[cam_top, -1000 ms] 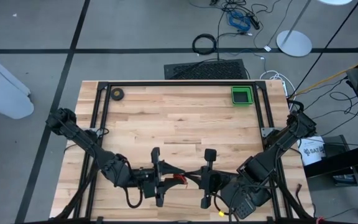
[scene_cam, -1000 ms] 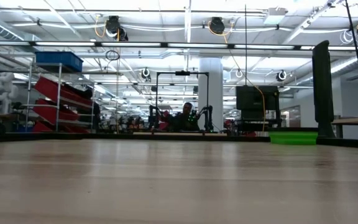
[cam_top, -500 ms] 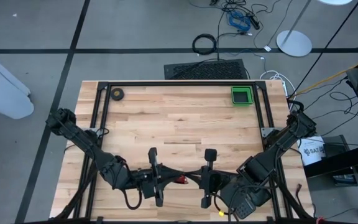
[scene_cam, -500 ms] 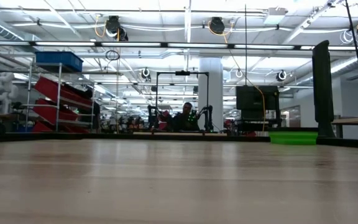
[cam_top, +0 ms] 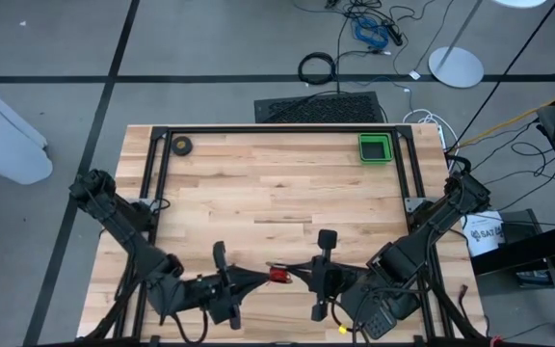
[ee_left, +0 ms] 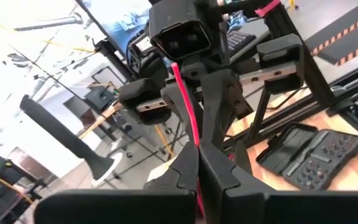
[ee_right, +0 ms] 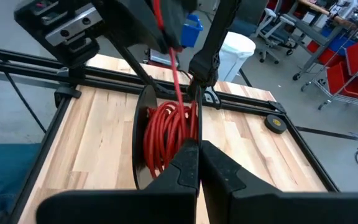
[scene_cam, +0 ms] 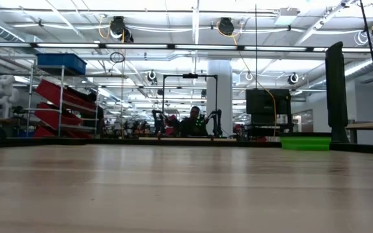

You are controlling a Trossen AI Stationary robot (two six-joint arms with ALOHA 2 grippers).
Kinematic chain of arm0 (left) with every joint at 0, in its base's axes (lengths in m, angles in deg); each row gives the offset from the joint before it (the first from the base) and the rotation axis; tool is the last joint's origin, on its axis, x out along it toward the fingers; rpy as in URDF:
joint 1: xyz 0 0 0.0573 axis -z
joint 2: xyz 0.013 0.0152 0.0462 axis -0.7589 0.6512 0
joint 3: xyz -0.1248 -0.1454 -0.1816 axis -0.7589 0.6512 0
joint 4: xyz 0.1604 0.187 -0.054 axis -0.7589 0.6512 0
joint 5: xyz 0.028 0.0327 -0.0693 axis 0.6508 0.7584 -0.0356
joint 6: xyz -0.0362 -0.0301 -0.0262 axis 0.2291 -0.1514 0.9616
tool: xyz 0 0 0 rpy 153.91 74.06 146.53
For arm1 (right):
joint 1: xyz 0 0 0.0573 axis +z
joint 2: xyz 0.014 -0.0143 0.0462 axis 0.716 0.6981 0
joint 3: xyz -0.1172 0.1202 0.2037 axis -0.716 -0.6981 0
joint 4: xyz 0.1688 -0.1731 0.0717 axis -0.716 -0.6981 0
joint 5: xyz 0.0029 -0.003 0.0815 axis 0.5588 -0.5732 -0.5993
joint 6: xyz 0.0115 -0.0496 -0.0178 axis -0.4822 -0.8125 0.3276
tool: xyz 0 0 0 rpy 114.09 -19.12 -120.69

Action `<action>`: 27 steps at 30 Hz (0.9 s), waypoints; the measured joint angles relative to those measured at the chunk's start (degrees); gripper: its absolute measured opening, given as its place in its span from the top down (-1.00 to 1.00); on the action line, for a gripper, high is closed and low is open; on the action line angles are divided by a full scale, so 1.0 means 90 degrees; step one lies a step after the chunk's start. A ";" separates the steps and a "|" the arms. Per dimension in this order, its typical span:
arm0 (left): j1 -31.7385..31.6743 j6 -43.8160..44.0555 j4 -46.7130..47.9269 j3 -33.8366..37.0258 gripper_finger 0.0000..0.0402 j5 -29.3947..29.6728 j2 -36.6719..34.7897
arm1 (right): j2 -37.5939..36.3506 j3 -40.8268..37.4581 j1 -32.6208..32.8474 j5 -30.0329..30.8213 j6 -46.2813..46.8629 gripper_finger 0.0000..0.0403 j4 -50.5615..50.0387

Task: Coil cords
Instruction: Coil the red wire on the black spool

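Note:
The cords (ee_right: 169, 134) are a small coil of thin red wire with a dark arc along one side. The coil is held in the air above the table's near edge, and shows as a red spot (cam_top: 279, 275) in the high view. My right gripper (ee_right: 197, 158) reaches in from the table's right and is shut at the coil (cam_top: 297, 272). A single red strand (ee_left: 185, 102) runs from the coil to my left gripper (ee_left: 197, 165), which points level from the table's left and is shut on it (cam_top: 261, 277). Neither arm shows in the low view. My left gripper pinches one red strand (ee_left: 193, 144) between its two shut fingers. It comes level from the table's left, and the strand runs straight and taut from it toward the coil. My right gripper is shut on the coil's near side (ee_right: 182, 148), pinched between its two fingers, coming from the table's right and slanting a little down. The coil stands beyond the fingertips, clear of the table.
A green tray (cam_top: 375, 147) sits at the far right and a small dark tape roll (cam_top: 181, 146) at the far left, both inside the black frame rail (cam_top: 277, 128). A thick black cable loop (cam_top: 317, 68) lies on the floor beyond the table.
My left gripper has shut on the red strand and swung back toward the table's left and near edge, turning its wrist. The strand is drawn out between the two grippers, and more red shows between them. My right gripper has kept still.

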 joint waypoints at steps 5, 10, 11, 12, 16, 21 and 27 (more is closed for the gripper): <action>0.0184 -0.0367 -0.0050 0.0000 0.99 0.0362 -0.0010 | -0.0002 0.0010 0.0000 0.0408 -0.0021 1.00 0.0064; 0.0205 -0.0678 0.0185 0.0000 0.99 0.0684 -0.0024 | -0.0036 0.0010 0.0000 0.0514 -0.0468 1.00 0.0537; 0.0207 -0.0691 0.0278 0.0000 0.99 0.0704 -0.0024 | -0.0036 0.0010 0.0000 0.0508 -0.0596 1.00 0.0679; 0.0212 -0.0694 0.0384 0.0000 0.99 0.0706 -0.0024 | -0.0036 0.0010 0.0000 0.0494 -0.0713 1.00 0.0767; 0.0285 -0.1012 0.0890 0.0000 0.99 0.0706 -0.0024 | -0.0036 0.0158 0.0000 0.0388 -0.0860 1.00 0.0706; 0.0451 -0.1780 0.1140 0.0000 0.99 0.0704 -0.0024 | -0.0046 0.0306 -0.0007 -0.0199 -0.0900 1.00 0.0573; 0.0622 -0.2753 0.1153 0.0000 0.99 0.0689 -0.0024 | -0.0046 0.0310 -0.0039 -0.0271 -0.0788 1.00 0.0395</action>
